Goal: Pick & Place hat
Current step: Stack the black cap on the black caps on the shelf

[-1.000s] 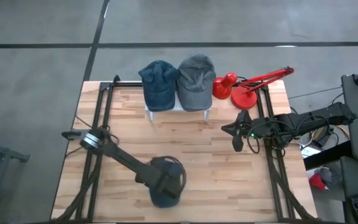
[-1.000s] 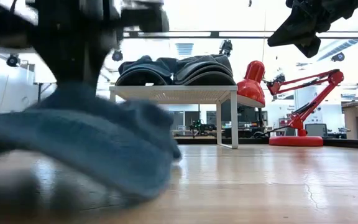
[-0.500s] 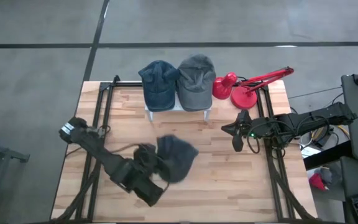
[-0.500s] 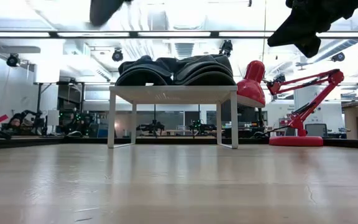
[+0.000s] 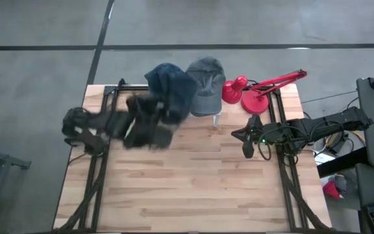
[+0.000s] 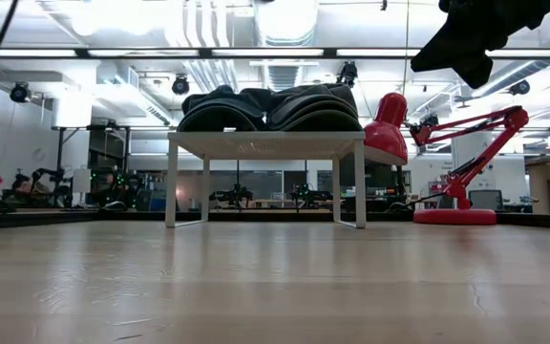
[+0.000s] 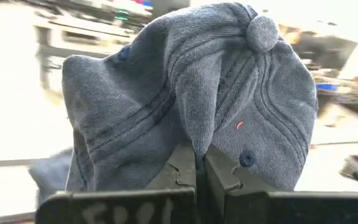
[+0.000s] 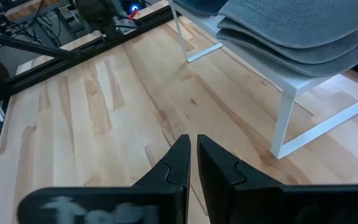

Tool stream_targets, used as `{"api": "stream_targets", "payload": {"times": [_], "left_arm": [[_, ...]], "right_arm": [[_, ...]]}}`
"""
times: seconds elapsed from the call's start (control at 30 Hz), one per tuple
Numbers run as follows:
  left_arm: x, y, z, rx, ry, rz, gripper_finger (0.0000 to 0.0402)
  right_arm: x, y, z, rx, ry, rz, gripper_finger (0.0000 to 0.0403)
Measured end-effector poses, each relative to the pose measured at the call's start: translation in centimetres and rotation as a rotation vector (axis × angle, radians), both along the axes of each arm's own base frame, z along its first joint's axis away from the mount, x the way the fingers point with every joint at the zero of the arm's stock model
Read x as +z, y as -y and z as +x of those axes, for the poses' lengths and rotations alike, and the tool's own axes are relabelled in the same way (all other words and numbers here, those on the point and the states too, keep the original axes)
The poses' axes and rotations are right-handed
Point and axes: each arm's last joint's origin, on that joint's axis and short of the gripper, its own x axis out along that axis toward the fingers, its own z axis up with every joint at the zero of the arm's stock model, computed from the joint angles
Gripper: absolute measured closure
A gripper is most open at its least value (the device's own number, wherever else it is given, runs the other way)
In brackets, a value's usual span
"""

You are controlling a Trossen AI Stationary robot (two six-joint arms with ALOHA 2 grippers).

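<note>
My left gripper [image 7: 197,165] is shut on a blue cap [image 7: 185,93] and holds it in the air. In the high view this cap [image 5: 177,96] hangs over the left end of the white rack [image 5: 215,117], where a stack of blue caps [image 6: 220,110] lies beside a stack of grey caps [image 5: 205,84]. The left gripper [image 5: 161,112] is blurred there. My right gripper [image 8: 193,146] is shut, touches nothing and hovers over the table's right side [image 5: 248,144], near the rack. My left gripper pinches a raised fold of the cap's crown [image 7: 194,134] between its two fingers, below the top button [image 7: 263,32]. The cap is lifted clear of the table. Its crown bulges out around the fingertips.
A red desk lamp [image 5: 255,91] stands at the far right corner beside the rack. Dark frame rails [image 5: 102,162] run along the table's left and right sides. Bare wood [image 5: 193,182] fills the middle and near part of the table.
My left gripper has lifted the blue cap off the table's near part and swung it up and toward the far edge. The cap now hangs over the rack's left end. It has left the low view.
</note>
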Motion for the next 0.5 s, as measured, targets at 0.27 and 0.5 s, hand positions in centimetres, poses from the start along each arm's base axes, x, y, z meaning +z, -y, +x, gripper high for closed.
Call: {"api": "stream_targets", "payload": {"times": [0.27, 0.5], "left_arm": [[0.1, -10.1, 0.5, 0.185, -0.069, -0.112, 0.0401], [-0.9, -13.9, 0.2, 0.244, -0.052, -0.205, 0.0401]], "right_arm": [[0.0, 0.0, 0.0, 0.0, 0.0, 0.0, 0.0376], [0.0, 0.0, 0.0, 0.0, 0.0, 0.0, 0.0376]]}}
